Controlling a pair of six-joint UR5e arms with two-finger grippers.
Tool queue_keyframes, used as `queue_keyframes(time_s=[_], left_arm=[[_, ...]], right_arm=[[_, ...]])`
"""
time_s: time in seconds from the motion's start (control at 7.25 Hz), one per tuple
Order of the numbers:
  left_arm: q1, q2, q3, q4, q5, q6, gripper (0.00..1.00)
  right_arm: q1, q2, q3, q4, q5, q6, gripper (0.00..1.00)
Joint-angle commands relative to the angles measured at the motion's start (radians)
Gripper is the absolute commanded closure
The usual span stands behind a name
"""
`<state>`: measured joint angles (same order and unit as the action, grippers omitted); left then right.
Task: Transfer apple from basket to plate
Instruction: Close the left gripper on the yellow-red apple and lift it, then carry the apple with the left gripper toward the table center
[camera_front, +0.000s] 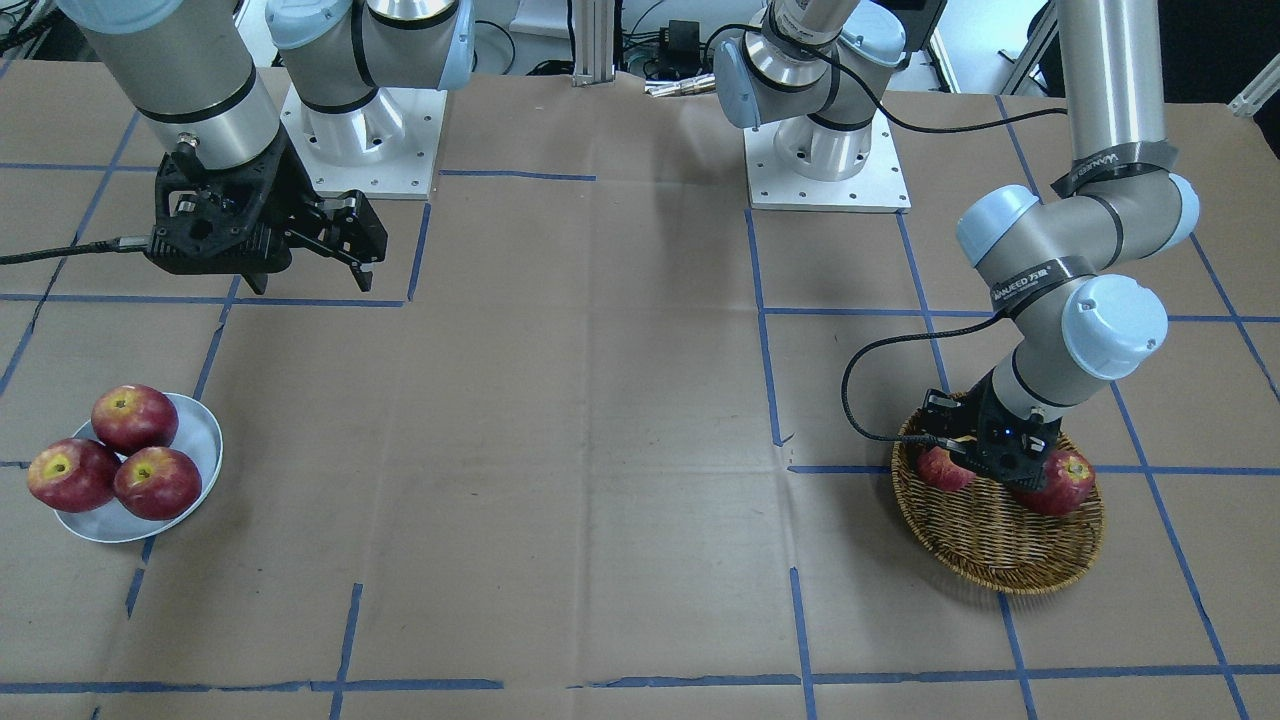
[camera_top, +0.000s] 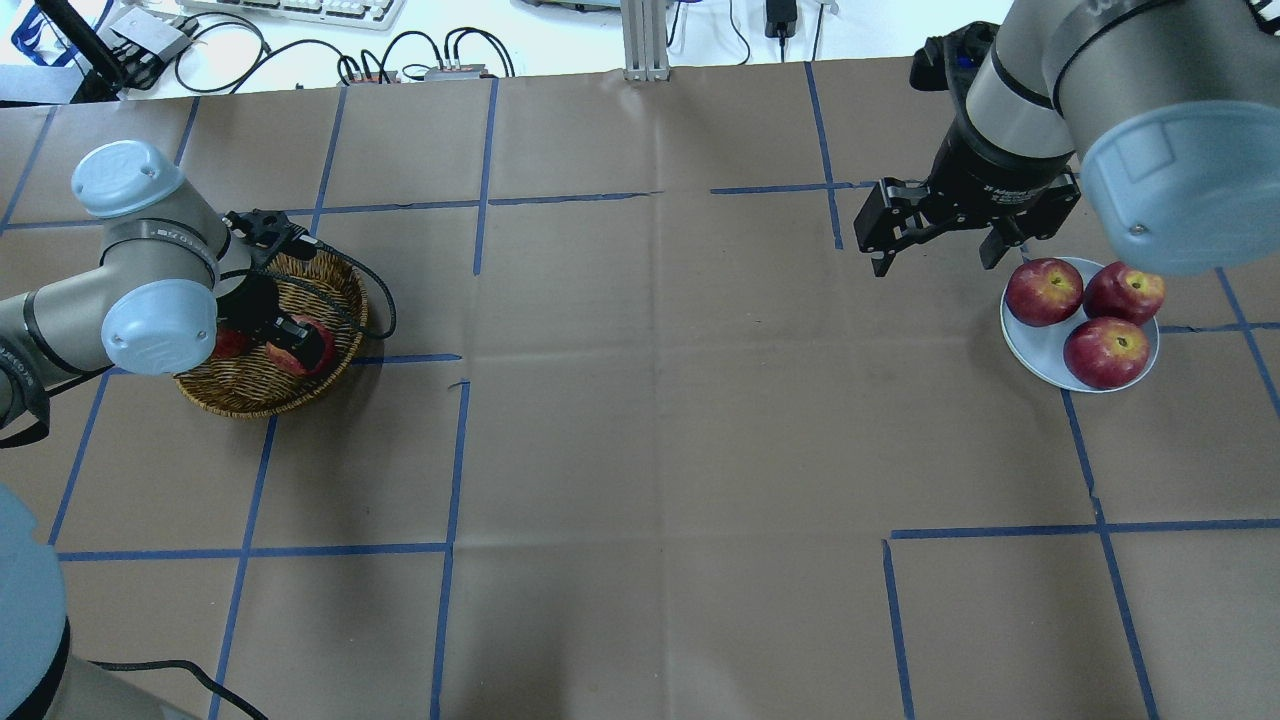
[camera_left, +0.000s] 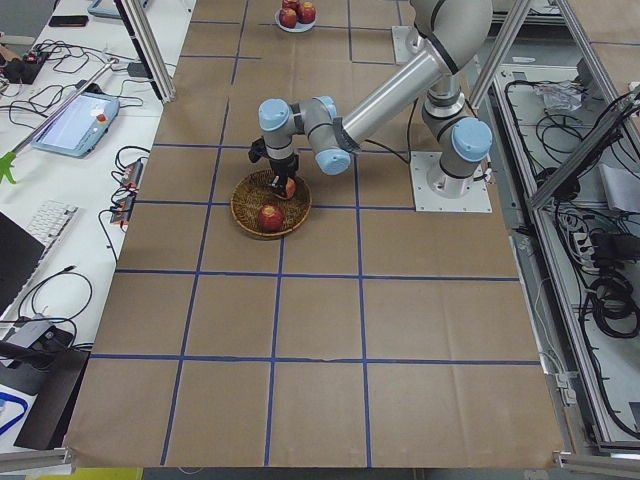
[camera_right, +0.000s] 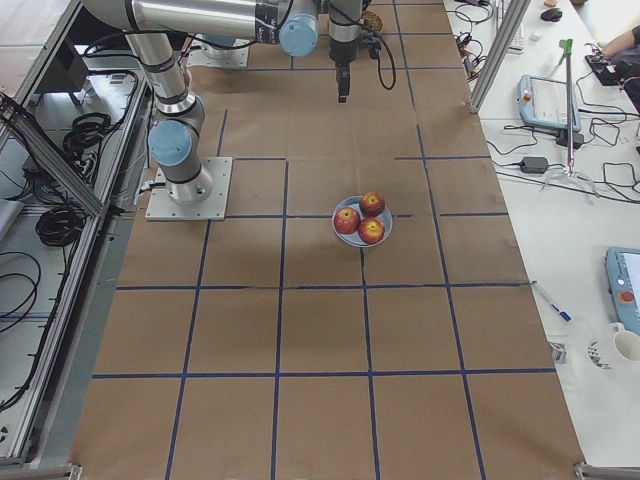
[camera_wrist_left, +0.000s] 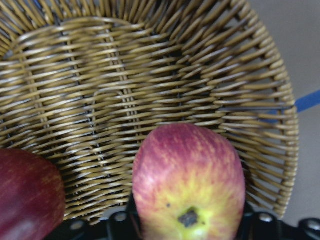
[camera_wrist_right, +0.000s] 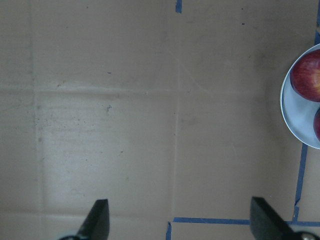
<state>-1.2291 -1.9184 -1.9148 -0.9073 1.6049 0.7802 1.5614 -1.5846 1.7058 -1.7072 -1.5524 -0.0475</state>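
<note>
- The left gripper is reaching down into the basket, which is sitting on the brown-papered table at the robot's left end.
- Its jaws are partly open and closing around the apple, but the gripper is not yet holding that fruit.
- The apple is showing pinkish-red skin streaked with yellow around its stem hollow. It is sitting inside the basket, on the side nearer the table's middle. Whether it is touching the weave cannot be told.
- A second apple, darker red, is lying in the basket just beside the gripper, on the side toward the table's end. The wrist view shows it apart from the first apple.
- The right gripper is hovering above bare paper near the robot's right end with its jaws spread wide, holding nothing.
- The plate, pale bluish-white, is resting on the table just beside the right gripper, well apart from the basket.
- 3 dark-red apples are lying on the plate in a tight cluster, touching one another, with yellow stem hollows facing up.
- Blue tape lines are dividing the paper into squares. 1 line is running under the basket.
</note>
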Motion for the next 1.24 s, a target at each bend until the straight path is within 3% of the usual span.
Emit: queue_keyframes(time_s=[0.0,0.14,0.41,0.55,0.69,0.97,1.1], left_arm=[[-0.029,0.06,0.057,-0.048,-0.019,-0.054,0.83],[-0.07,0.112,0.085,-0.141,-0.022,-0.159,0.85],[-0.307,0.183,0.086,-0.186,-0.014,-0.515,0.85],[-0.443,0.159,0.089,-0.186,-0.013,-0.779,0.85],[-0.566,0.109,0.12,-0.174,-0.013,-0.914,0.85],[-0.728,-0.046,0.241,-0.174,-0.013,-1.056,0.85],[-0.756,-0.115,0.267,-0.154,-0.011,-1.053,0.85]], right_arm=[[-0.001,0.0,0.0,0.0,0.0,0.0,0.0],[0.0,0.0,0.0,-0.002,0.0,0.001,0.0],[0.0,0.0,0.0,-0.002,0.0,0.0,0.0],[0.002,0.0,0.0,0.0,0.0,0.001,0.0],[0.0,0.0,0.0,0.0,0.0,0.002,0.0],[0.002,0.0,0.0,0.001,0.0,0.001,0.0],[0.0,0.0,0.0,0.001,0.002,0.002,0.0]])
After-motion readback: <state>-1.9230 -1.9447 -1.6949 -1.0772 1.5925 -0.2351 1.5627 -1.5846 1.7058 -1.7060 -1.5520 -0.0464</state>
